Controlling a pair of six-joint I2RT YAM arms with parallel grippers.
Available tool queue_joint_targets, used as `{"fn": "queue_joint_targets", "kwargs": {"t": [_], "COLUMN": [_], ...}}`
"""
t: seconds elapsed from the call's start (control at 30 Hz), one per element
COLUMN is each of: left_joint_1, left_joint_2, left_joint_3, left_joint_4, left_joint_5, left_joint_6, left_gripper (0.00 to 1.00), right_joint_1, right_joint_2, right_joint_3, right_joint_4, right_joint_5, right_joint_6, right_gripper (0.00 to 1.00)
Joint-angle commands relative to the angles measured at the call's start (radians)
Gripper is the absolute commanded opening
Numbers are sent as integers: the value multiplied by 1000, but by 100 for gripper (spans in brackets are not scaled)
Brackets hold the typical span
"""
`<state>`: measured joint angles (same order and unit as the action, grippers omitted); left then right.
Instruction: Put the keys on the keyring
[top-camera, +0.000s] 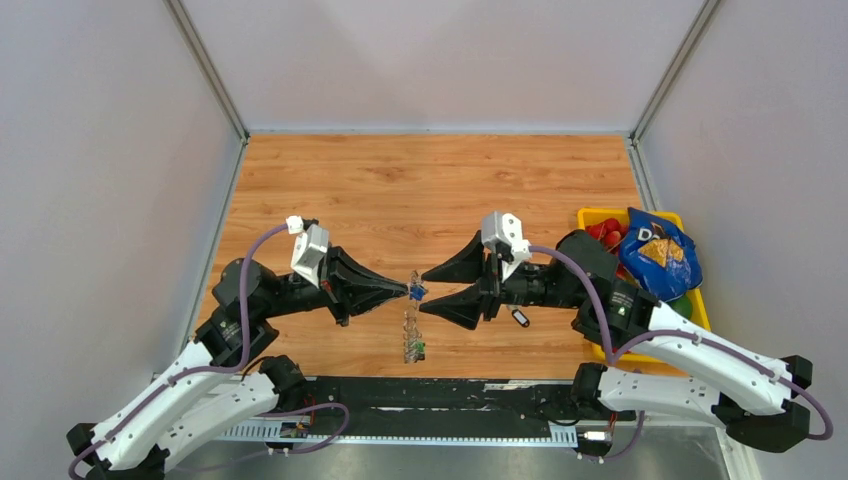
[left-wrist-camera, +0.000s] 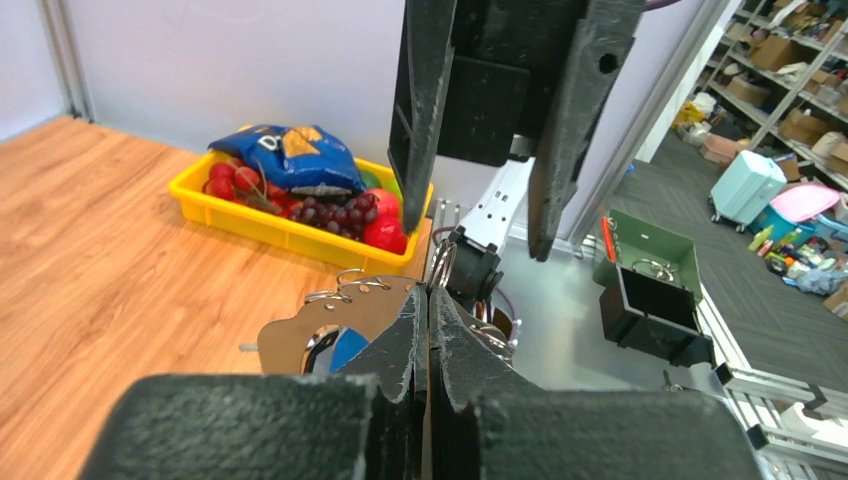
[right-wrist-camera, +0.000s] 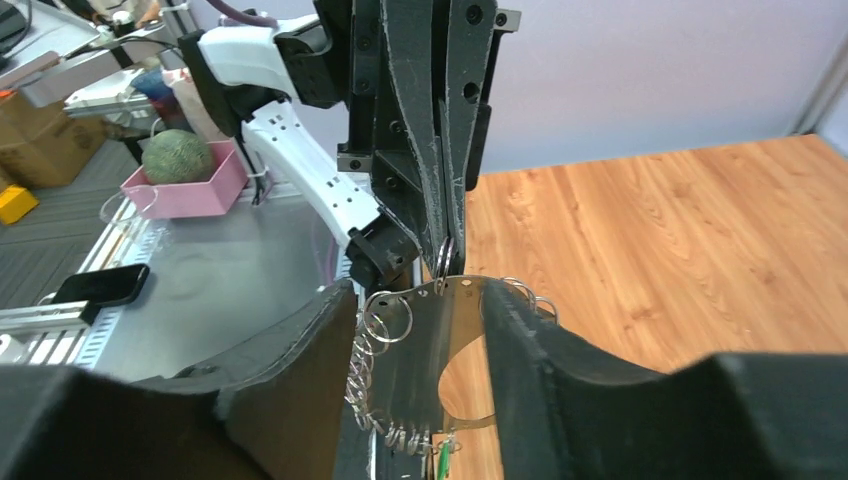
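Note:
The keyring (right-wrist-camera: 440, 350) is a thin silver plate fringed with small wire rings, and a green tag (right-wrist-camera: 443, 462) dangles at its bottom. It hangs above the table (top-camera: 400, 190) from my left gripper (left-wrist-camera: 430, 295), which is shut on one small ring (right-wrist-camera: 443, 255) at the keyring's top edge. A blue-headed key (left-wrist-camera: 345, 350) sits against the plate just behind the left fingertips. My right gripper (right-wrist-camera: 420, 295) faces the left one, open, with a finger on each side of the plate. A black-headed key (top-camera: 519, 317) lies on the wood under the right arm.
A yellow bin (top-camera: 598, 212) with a blue chip bag (top-camera: 655, 250) and red fruit stands at the table's right edge. Grey walls close in the table at the back and sides. The metal rail (top-camera: 440, 400) with both arm bases runs along the near edge.

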<state>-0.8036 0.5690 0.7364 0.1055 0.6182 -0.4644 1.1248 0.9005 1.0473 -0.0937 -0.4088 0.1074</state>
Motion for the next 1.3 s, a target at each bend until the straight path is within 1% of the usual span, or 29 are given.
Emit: {"fn": "queue_joint_targets", "kwargs": {"t": [0.0, 0.13, 0.3, 0.43, 0.7, 0.8, 0.93, 1.03, 1.13, 1.27], "left_joint_1": [-1, -2, -2, -2, -2, -2, -11, -38, -62, -90], "left_joint_2": [30, 65, 143, 187, 266, 304, 349, 371, 385, 393], "left_joint_3": [98, 164, 255, 309, 406, 437, 475, 517, 545, 562], "left_joint_4": [-167, -278, -494, -608, -805, -853, -900, -935, -968, -983], "left_joint_5": [-28, -8, 13, 34, -30, -33, -51, -90, -118, -151], "left_joint_6": [56, 109, 198, 267, 384, 398, 414, 431, 443, 461], "left_gripper": [0, 0, 0, 0, 0, 0, 0, 0, 0, 0], "right_joint_1": [5, 4, 4, 4, 5, 4, 3, 1, -11, -47], "right_joint_2": [-44, -35, 13, 58, 142, 174, 221, 243, 249, 244], "right_joint_3": [73, 120, 186, 240, 324, 332, 333, 329, 321, 299], "right_joint_4": [-128, -252, -396, -499, -607, -614, -614, -608, -587, -540], "right_joint_5": [109, 153, 182, 191, 130, 95, 68, 63, 56, 10], "right_joint_6": [-35, -63, -100, -141, -160, -161, -174, -193, -205, -204], "right_gripper": [57, 62, 61, 60, 59, 58, 53, 48, 45, 42]}}
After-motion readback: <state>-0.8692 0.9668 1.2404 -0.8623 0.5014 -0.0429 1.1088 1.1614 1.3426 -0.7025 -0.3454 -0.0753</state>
